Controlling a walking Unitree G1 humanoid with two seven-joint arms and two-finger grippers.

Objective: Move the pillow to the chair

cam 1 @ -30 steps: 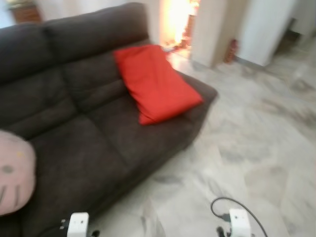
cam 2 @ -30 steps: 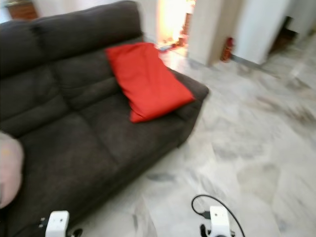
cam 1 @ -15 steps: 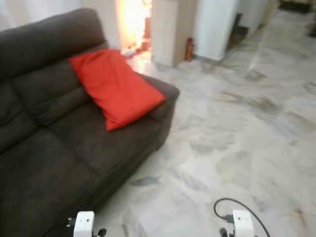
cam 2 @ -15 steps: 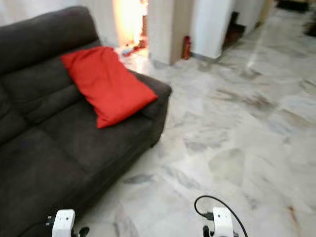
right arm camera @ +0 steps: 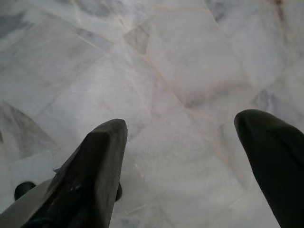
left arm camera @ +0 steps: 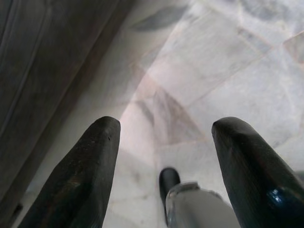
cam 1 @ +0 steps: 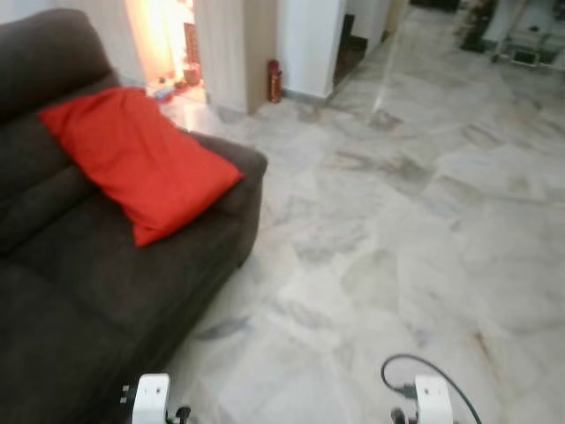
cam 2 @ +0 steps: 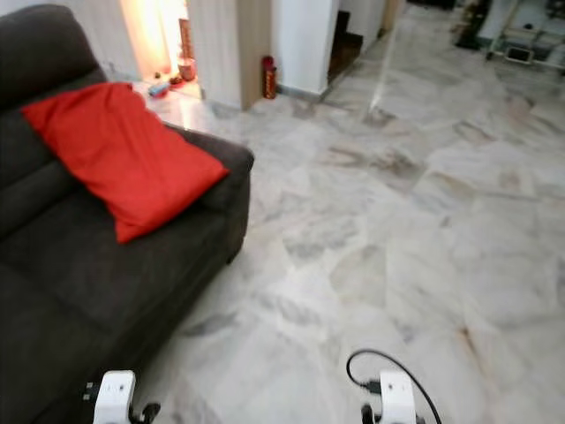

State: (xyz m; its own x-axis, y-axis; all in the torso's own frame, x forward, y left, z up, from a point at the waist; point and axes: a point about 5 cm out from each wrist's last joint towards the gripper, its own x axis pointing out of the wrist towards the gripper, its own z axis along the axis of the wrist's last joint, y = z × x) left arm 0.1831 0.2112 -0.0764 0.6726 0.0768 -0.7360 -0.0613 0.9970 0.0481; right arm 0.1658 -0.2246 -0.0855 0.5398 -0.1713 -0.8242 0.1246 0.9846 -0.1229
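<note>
One red rectangular fabric pillow [cam 1: 132,159] leaning on dark brown upholstered sofa [cam 1: 79,291] at its armrest end, pale marble-tile floor [cam 1: 397,212] alongside, left gripper [left arm camera: 164,166] and right gripper [right arm camera: 190,171] fingers spread apart, empty, above floor.

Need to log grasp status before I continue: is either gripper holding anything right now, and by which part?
Nothing is held. The left gripper and right gripper are both open over the marble floor; the red pillow lies untouched on the sofa.
</note>
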